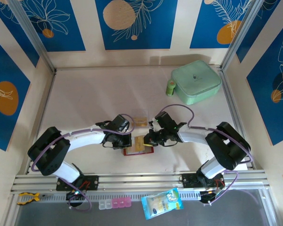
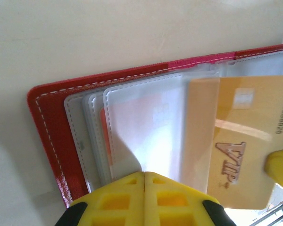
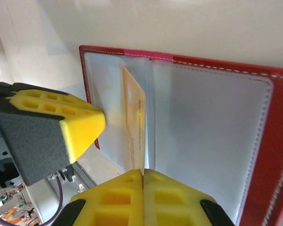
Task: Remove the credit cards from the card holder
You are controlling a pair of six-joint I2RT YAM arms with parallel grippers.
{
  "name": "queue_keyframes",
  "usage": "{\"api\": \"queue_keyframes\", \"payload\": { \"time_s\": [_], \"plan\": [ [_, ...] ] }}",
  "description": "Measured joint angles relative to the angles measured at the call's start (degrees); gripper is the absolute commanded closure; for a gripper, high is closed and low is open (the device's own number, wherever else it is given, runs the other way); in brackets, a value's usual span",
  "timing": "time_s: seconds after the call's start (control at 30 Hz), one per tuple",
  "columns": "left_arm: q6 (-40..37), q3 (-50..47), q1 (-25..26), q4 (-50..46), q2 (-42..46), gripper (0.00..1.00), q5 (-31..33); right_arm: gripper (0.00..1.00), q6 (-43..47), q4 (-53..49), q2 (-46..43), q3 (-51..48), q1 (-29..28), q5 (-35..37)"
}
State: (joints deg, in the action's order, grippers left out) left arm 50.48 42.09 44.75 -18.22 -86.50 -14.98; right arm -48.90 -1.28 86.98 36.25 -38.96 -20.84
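Observation:
The red card holder (image 1: 130,151) lies open on the table between my two grippers, its clear pockets (image 2: 146,122) facing up. A gold credit card (image 2: 245,132) marked VIP sticks partway out of a pocket. My right gripper (image 3: 142,172) is shut on that card's near edge (image 3: 134,117). My left gripper (image 2: 144,174) is shut, its tips resting on the clear pocket sleeve beside the card. A pale card with a pinkish mark (image 2: 158,113) sits inside a pocket. In the top view the left gripper (image 1: 127,142) and right gripper (image 1: 147,140) meet over the holder.
A small tan card-like rectangle (image 1: 140,121) lies flat just beyond the holder. A mint-green case (image 1: 196,82) and a small green bottle (image 1: 170,87) stand at the back right. A snack packet (image 1: 162,203) and a pill box (image 1: 114,203) lie beyond the front rail.

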Motion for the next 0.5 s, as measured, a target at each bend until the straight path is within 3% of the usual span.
{"api": "queue_keyframes", "payload": {
  "time_s": [0.5],
  "plan": [
    [0.02, 0.0, 0.0, 0.0, 0.07, 0.95, 0.0, 0.98, 10.51, -15.15, -6.62, 4.55, 2.75, 3.93]
  ]
}}
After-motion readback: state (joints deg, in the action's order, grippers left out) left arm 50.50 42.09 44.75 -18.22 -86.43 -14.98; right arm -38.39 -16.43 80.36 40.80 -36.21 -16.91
